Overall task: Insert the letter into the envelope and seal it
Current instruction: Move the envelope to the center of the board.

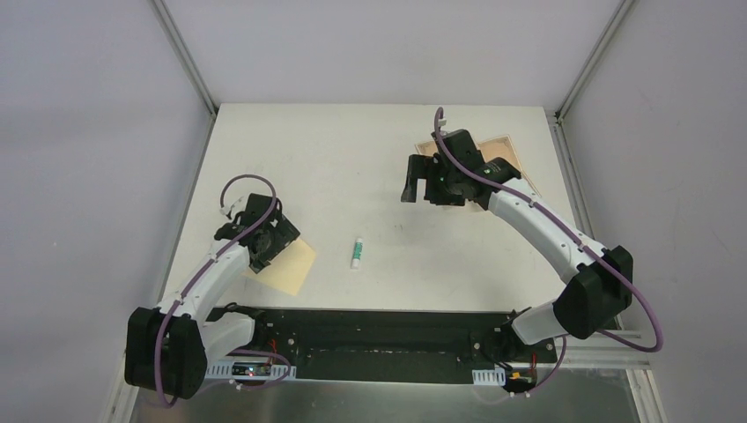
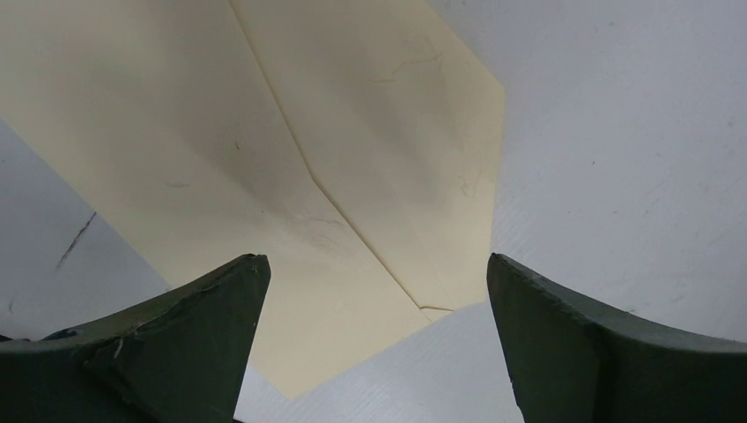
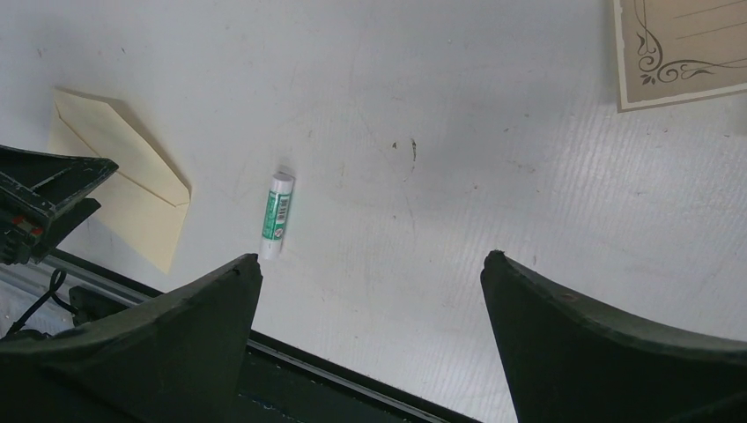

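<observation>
From above, the left pincer (image 1: 271,249) is seen over the near-left part of the desk (image 1: 335,159). It is directly above the left end of the envelope (image 1: 295,264), which lies flat there. The letter (image 1: 506,150) lies at the far right, largely hidden beneath the right arm (image 1: 537,220). The right pincer (image 1: 421,189) is held just left of the letter, over bare desk. A tube (image 1: 357,253) lies near the envelope's right side.

In the left wrist view, the jaws are spread wide and hold nothing. The envelope is seen below and between them, its folds visible; contact cannot be told.

In the right wrist view, the jaws are likewise spread and empty. Only a corner of the letter, with an ornate printed border, is shown at upper right, beyond the fingers.
</observation>
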Controlling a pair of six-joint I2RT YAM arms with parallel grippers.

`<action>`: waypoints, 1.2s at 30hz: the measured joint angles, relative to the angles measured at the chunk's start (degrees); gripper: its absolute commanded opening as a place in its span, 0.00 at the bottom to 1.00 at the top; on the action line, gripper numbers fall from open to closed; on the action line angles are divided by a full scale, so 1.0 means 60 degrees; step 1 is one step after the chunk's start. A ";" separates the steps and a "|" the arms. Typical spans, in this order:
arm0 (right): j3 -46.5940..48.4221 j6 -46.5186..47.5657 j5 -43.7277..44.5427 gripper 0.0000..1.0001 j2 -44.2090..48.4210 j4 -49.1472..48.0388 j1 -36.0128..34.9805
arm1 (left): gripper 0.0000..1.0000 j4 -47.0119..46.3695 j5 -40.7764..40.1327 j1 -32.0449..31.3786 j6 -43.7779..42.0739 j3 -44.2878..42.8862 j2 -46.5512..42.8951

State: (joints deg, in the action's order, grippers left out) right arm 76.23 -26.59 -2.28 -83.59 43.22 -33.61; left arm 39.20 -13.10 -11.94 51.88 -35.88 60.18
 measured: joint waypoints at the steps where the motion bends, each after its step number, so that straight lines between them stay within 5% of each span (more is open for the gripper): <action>1: -0.0022 0.0007 -0.0015 1.00 0.0000 0.0004 0.0004 | 0.99 -0.0175 0.0058 0.0095 0.0011 0.0146 0.0000; 15: -0.0175 0.0124 -0.0095 1.00 -0.0004 -0.0015 0.0033 | 0.99 -0.2597 0.1202 0.0823 -0.0310 0.0984 0.0729; 28: -0.0182 0.0135 -0.0135 1.00 -0.0011 -0.0033 0.0131 | 0.99 -0.4237 0.2976 0.0823 -0.1552 -0.1173 0.4044; 36: -0.0510 0.0036 -0.0135 1.00 -0.0011 -0.0331 0.0488 | 0.99 -0.3661 0.3592 0.0667 -0.2069 -0.3034 0.5716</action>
State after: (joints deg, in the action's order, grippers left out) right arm 73.17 -26.37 -3.09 -83.66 41.23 -30.68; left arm 17.23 8.45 -7.94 39.46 -54.08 94.48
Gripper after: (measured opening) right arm 0.996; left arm 0.992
